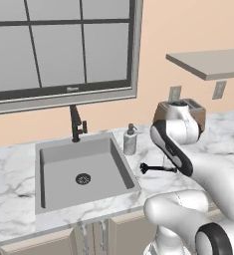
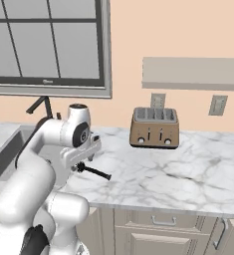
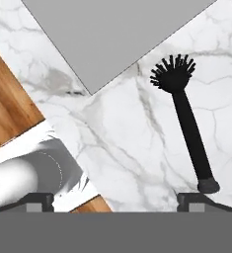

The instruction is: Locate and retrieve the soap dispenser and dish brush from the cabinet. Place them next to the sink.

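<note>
The black dish brush (image 3: 186, 118) lies flat on the marble counter just right of the sink (image 1: 116, 159), bristled head toward the basin. My gripper (image 3: 116, 201) hangs open above it with nothing between the fingers; the handle's end sits near my right fingertip (image 3: 196, 199). In the right base view the gripper (image 2: 81, 160) points down over the dish brush (image 2: 96, 172). The soap dispenser (image 1: 130, 140) stands upright on the counter at the sink's back right corner. The cabinet (image 1: 208, 63) is a bare shelf board on the wall at the upper right.
A black faucet (image 1: 77, 124) rises behind the sink. A brown four-slot toaster (image 2: 154, 128) stands against the wall under the shelf, with open marble counter (image 2: 188, 174) in front of it. Cupboard fronts (image 2: 158, 234) run below the counter edge.
</note>
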